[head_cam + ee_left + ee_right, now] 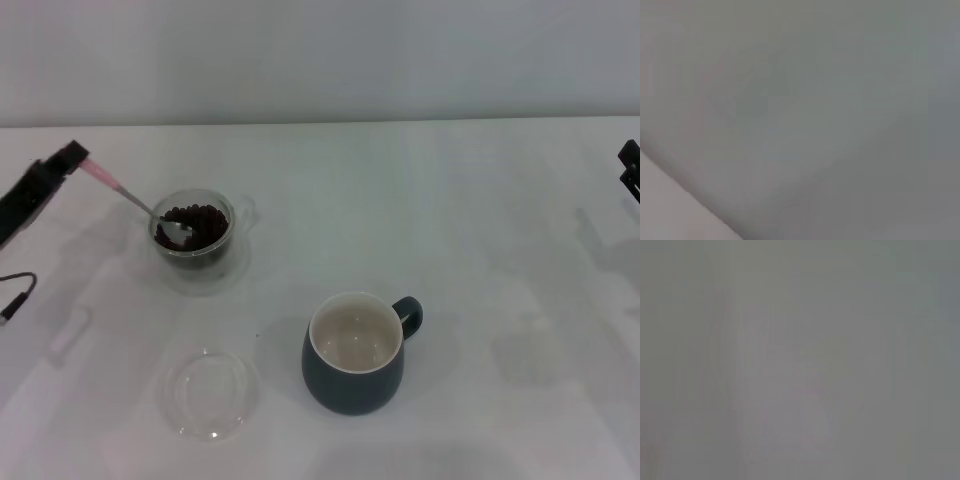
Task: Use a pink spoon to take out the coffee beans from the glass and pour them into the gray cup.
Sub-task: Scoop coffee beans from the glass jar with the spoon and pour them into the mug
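Observation:
In the head view the glass (200,240) stands left of centre on the white table, filled with dark coffee beans (203,219). The pink spoon (135,200) slants down into it, its metal bowl resting among the beans. My left gripper (74,158) is shut on the pink handle's upper end, up and to the left of the glass. The gray cup (355,352) sits nearer the front, right of the glass, its cream inside bare and its handle pointing right. My right gripper (630,168) shows only at the right edge. Both wrist views show just blank grey.
A flat clear glass dish (210,392) lies at the front, left of the gray cup. A black cable (14,296) hangs at the left edge. The white table (500,260) reaches back to a pale wall.

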Controlling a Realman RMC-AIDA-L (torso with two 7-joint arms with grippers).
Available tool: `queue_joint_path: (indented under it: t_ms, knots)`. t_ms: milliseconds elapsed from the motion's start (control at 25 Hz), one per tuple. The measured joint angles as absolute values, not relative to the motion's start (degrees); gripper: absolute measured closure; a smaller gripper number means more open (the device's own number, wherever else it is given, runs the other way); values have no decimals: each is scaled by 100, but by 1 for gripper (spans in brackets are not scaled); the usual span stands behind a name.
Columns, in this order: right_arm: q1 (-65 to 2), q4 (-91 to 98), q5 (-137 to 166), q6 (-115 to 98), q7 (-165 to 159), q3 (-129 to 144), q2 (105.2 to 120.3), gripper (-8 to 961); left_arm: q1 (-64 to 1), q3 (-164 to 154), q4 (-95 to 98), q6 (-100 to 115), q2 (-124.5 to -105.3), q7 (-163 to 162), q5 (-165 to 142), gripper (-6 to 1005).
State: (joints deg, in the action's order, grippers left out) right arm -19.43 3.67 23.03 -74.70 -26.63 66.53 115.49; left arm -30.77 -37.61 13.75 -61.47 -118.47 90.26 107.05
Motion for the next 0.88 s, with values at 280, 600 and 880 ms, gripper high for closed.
queue_joint_path:
  t_ms: [280,600,880]
  knots:
    - [-1943,339,2336,-7471,-2663,6667,11549,212,-3451,-3771,1332,-5649,-11874,9623,10271,869]
    - [-1917,235,2317,-7502,-2721,6656,11549,211,-3535,-3770,1266,-5616,-11894,9461,10262,869]
    - [-1941,226,2312,-7501,-2728,6645,11549,211,-3420,-3756,1223,-5629,-11892,8823,10260,869]
